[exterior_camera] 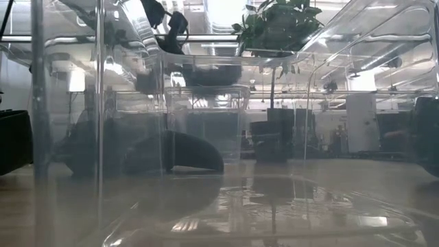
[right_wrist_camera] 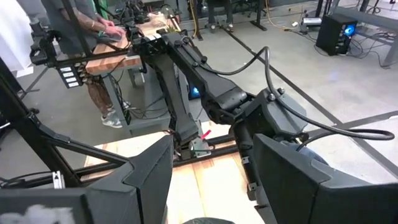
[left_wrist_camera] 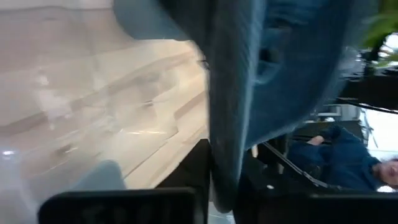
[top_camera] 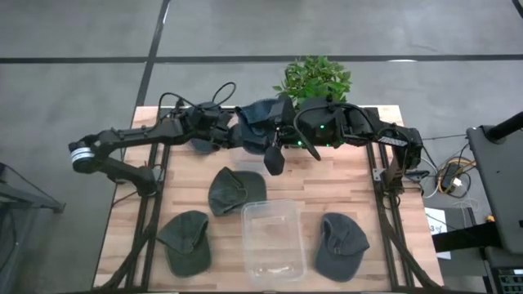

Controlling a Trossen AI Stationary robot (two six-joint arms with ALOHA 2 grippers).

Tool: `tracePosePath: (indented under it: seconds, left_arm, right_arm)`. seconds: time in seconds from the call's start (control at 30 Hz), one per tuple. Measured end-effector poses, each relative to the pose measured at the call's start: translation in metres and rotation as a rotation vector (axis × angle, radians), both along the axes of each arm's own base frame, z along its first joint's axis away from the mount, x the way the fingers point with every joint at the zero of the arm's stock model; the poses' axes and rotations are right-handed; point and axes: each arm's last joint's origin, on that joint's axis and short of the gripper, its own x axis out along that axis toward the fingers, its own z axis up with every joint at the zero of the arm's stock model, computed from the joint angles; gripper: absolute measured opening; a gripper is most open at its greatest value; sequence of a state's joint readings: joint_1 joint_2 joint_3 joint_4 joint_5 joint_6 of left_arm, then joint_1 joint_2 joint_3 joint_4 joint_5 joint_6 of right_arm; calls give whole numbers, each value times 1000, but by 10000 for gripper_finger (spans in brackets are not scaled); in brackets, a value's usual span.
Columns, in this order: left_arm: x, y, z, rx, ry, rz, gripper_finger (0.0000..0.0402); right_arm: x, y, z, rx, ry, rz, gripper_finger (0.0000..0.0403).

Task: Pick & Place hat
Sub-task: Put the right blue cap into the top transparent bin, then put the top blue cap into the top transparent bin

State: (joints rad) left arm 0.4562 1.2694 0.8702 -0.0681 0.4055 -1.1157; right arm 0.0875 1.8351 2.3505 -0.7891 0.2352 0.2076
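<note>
Hat [top_camera: 255, 122], blue denim, crumpled and dangling, left gripper [top_camera: 231, 133] fingers clamped on it, right gripper [top_camera: 276, 157] fingers apart.

Clear plastic bin [top_camera: 274, 237] on the wooden table [top_camera: 351, 192], leafy potted plant [top_camera: 315, 77] at its far edge

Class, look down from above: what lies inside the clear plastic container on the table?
Nothing shows inside the clear container; the wooden table shows through it. Two green hats and a blue-grey one lie around it, outside.
</note>
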Motion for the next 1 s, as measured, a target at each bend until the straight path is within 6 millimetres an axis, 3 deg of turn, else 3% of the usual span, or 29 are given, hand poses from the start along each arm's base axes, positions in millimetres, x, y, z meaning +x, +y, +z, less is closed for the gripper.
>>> tracePosePath:
  seconds: [0.43,0.73,1.0]
  left_arm:
    - [-11,3,4,-4,32,14,180]
    - [-32,0,27,73,-35,9,190]
    - [-63,-5,21,93,146,-9,190]
  right_arm:
    - [0,0,0,-9,2,2,215]
    - [0,0,0,-9,2,2,215]
    - [0,0,0,-24,4,5,215]
